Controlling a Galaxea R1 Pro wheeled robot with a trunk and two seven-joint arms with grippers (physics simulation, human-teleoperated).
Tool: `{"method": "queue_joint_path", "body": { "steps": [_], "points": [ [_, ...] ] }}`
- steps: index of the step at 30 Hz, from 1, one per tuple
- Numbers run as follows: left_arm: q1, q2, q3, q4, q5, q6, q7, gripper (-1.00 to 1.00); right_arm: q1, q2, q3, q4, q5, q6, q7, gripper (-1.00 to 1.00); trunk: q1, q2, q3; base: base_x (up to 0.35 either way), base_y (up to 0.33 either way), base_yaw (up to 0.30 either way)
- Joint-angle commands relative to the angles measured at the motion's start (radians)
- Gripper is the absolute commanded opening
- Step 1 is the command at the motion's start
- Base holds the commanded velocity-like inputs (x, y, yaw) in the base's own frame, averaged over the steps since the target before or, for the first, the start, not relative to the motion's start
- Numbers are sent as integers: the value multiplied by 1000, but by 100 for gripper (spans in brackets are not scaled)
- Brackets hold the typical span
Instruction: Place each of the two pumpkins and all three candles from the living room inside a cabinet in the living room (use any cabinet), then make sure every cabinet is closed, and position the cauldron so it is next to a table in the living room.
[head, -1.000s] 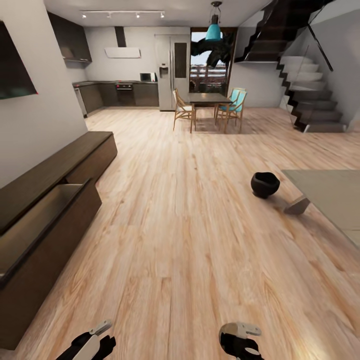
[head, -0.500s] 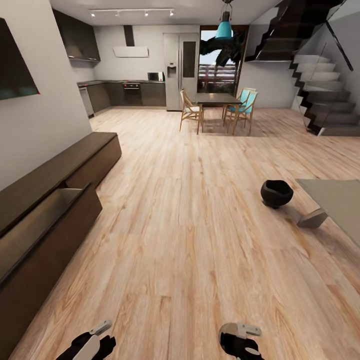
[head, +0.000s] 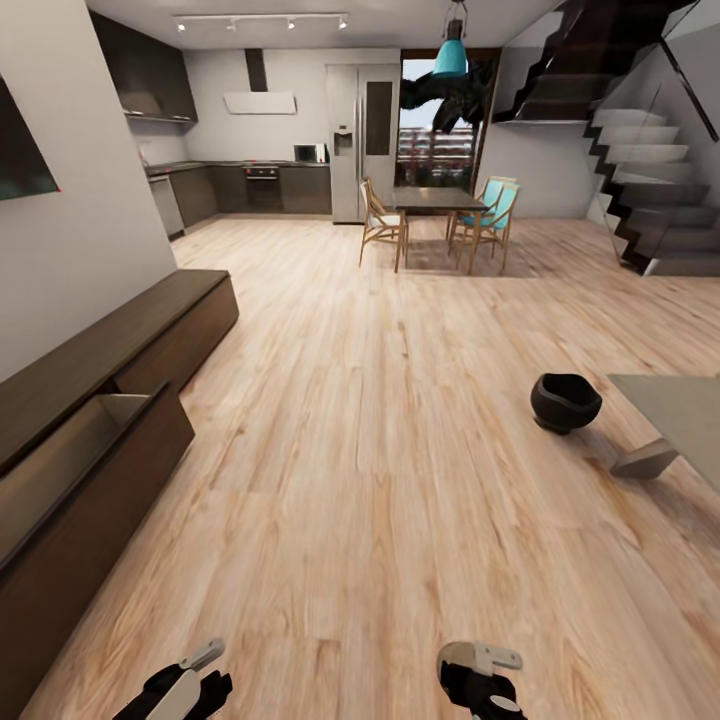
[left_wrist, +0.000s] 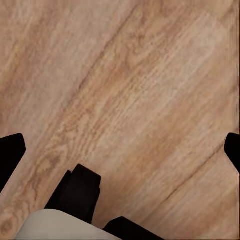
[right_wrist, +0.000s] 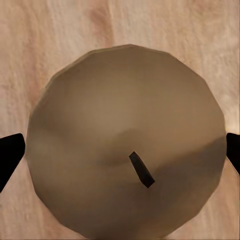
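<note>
A tan candle (right_wrist: 125, 95) with a short dark wick sits between the black fingertips of my right gripper (right_wrist: 120, 150), which is shut on it above the wooden floor. My left gripper (left_wrist: 120, 147) is open, with bare floor between its tips. Both grippers hang low at the bottom of the head view, left (head: 188, 682) and right (head: 480, 682). The dark-brown cabinet (head: 150, 330) runs along the left wall, and its near drawer (head: 70, 455) stands pulled open with a pale inside. The black cauldron (head: 565, 402) stands on the floor by the corner of the glass table (head: 675, 405). The pumpkins are out of view.
Open wooden floor (head: 380, 450) stretches ahead. A dining table with chairs (head: 435, 215) and the kitchen units (head: 250, 185) lie far back. A staircase (head: 640, 200) rises at the back right. The table's slanted grey leg (head: 645, 460) rests on the floor at the right.
The whole head view has shifted, so the camera has moved: the cauldron and table now sit lower and further right. Both grippers keep their places in the picture.
</note>
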Motion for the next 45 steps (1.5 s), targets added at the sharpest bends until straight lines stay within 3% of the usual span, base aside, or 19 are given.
{"method": "queue_joint_path", "body": {
  "steps": [1, 16, 18, 22, 29, 33, 35, 37, 39, 45],
  "points": [
    [0, 1, -8, -3, 9, 2, 8, 100, -1, 0, 9, 0, -9, -4, -4, -100, 0, 0, -1, 325, 0, 0],
    [0, 0, -9, -2, 9, 2, 7, 100, -1, 0, 7, 3, -10, -57, -10, -100, 0, 0, -1, 325, 0, 0],
    [-1, -2, -19, -2, 9, 2, 7, 100, -2, 0, 7, 3, -11, -54, -16, -100, 0, 0, -1, 325, 0, 0],
    [-6, -3, -72, -15, 8, 3, 7, 100, -1, 0, 2, 4, -18, -51, -15, -100, 0, 0, -1, 325, 0, 0],
    [-41, 12, -89, -103, 4, -1, 8, 100, -1, -2, -2, 2, -20, -51, -11, -100, 0, 0, -1, 325, 0, 0],
    [-51, 9, -94, -99, 4, -92, 7, 100, -1, -2, -2, 1, -20, -51, -10, -100, 0, 0, -1, 325, 0, 0],
    [-51, 5, -114, -97, 5, -158, 7, 100, -1, -2, -3, 1, -21, -53, -10, -100, 0, 0, -1, 325, 0, 0],
    [-51, 0, -197, -59, 7, -244, 7, 100, -1, -2, -4, 1, -23, -55, -9, -100, 0, 0, -1, 325, 0, 0],
    [-51, -2, -258, -14, 8, -295, 7, 100, -1, -3, -3, 0, -24, -56, -7, -100, 0, 0, -1, 325, -12, 0],
    [-51, -6, -286, 11, 9, -322, 8, 100, -1, -1, -1, -1, -23, -61, -7, -100, 0, 0, -1, 325, -60, 0]
  ]
}}
